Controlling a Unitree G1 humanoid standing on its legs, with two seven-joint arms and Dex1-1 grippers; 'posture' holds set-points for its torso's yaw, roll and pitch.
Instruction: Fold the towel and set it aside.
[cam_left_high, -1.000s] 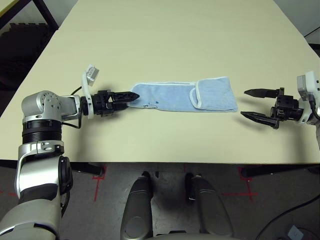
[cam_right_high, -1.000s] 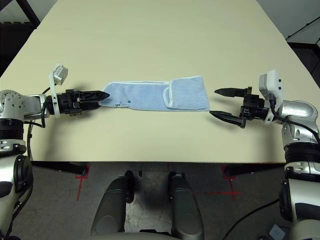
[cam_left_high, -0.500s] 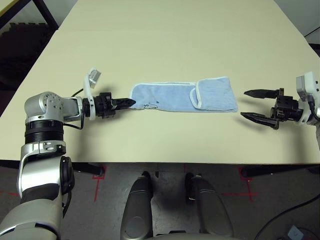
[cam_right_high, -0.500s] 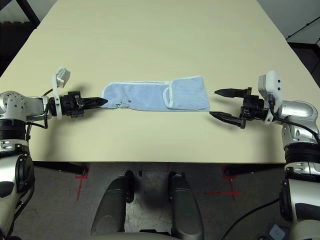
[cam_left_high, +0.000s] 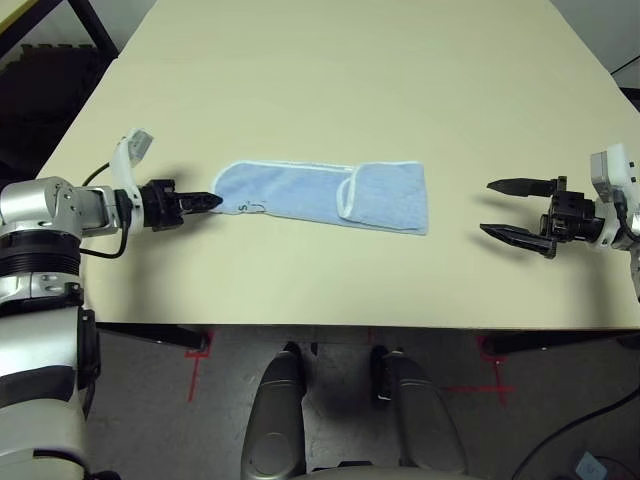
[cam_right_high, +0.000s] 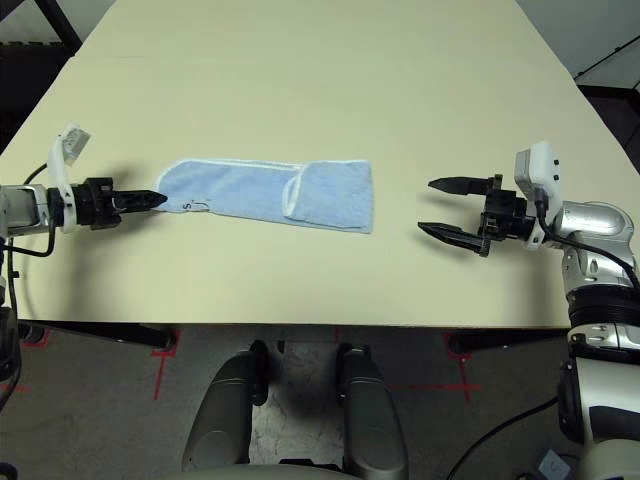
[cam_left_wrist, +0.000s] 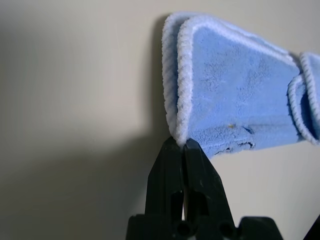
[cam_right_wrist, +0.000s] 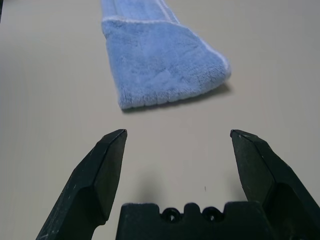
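- Towel (cam_left_high: 322, 196): a light-blue fluffy strip with white stitched edging is seen lying flat on the beige table (cam_left_high: 330, 80), stretched lengthwise across the near middle, left of centre.
- At the towel's right end a portion is seen folded back over the strip, so a doubled panel with a white-edged border is formed there.
- A small dark embroidered mark is made out near the left end in the head views; it cannot be read.
- The left gripper (cam_left_high: 212, 201) is seen at the towel's left tip, its black fingers pressed together; in the head views alone it is hard to tell whether cloth is caught between them.
- That doubt is settled by the left wrist view: the two fingers (cam_left_wrist: 167, 170) are shown closed on the white-edged corner of the towel (cam_left_wrist: 235, 100), and two layers of edging are seen stacked at that end, the corner drawn up slightly off the table.
- The right gripper (cam_right_high: 436, 207) is seen held above the table, well apart from the towel's right end, with its fingers spread wide and nothing between them.
- In the right wrist view the folded end of the towel (cam_right_wrist: 160, 65) is shown ahead of the spread fingers (cam_right_wrist: 111, 150), with bare table between; the fluffy nap and the rounded fold line are clearer here than from above.
- A dark floor and a black table leg (cam_left_high: 95, 25) are seen past the table's far left corner.
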